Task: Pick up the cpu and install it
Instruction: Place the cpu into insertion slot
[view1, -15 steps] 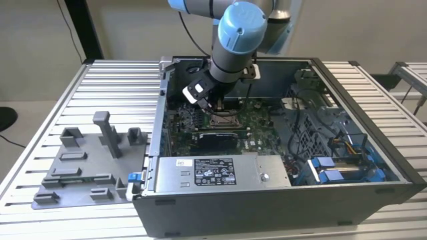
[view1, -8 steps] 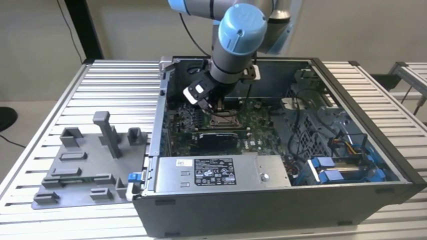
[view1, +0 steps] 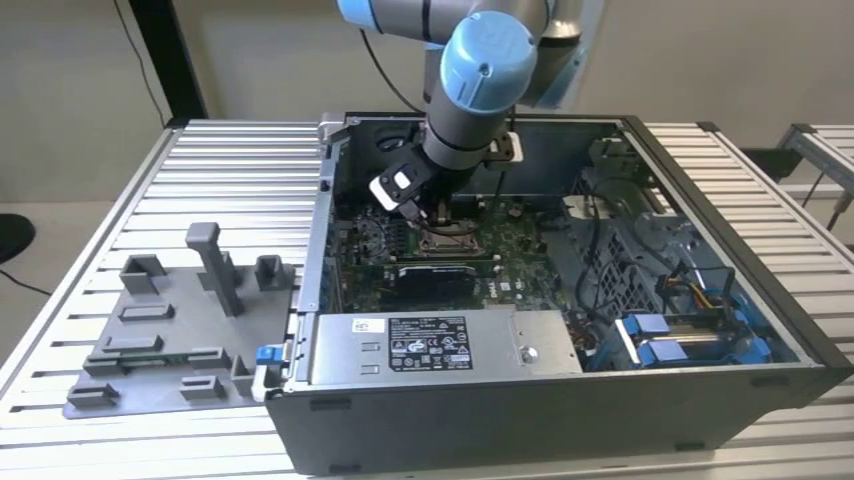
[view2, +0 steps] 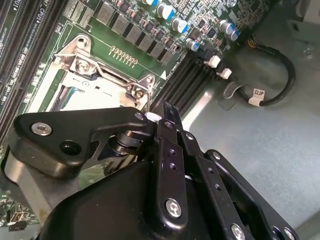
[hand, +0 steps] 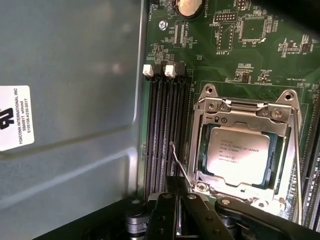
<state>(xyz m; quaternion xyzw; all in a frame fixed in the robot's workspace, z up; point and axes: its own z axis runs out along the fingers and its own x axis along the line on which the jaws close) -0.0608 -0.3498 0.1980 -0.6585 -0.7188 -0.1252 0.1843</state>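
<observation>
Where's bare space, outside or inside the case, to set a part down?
Bare ribbed table beyond the grey fixture, on the exterior view's left of the case. Crowded inside: gripper at the cpu socket, cables beside.

Cpu (hand: 239, 155): pale silver-grey metal top, smooth, matt. Socket frame (hand: 250, 111): bare polished metal, glossy. Motherboard (hand: 200, 55): green, smooth, slight sheen; table (view1: 227, 170): ribbed matt metal.

Soft, even room light; the computer case (view1: 561, 405) interior sits dimmer, glare glints off the socket frame (view2: 95, 67)
</observation>
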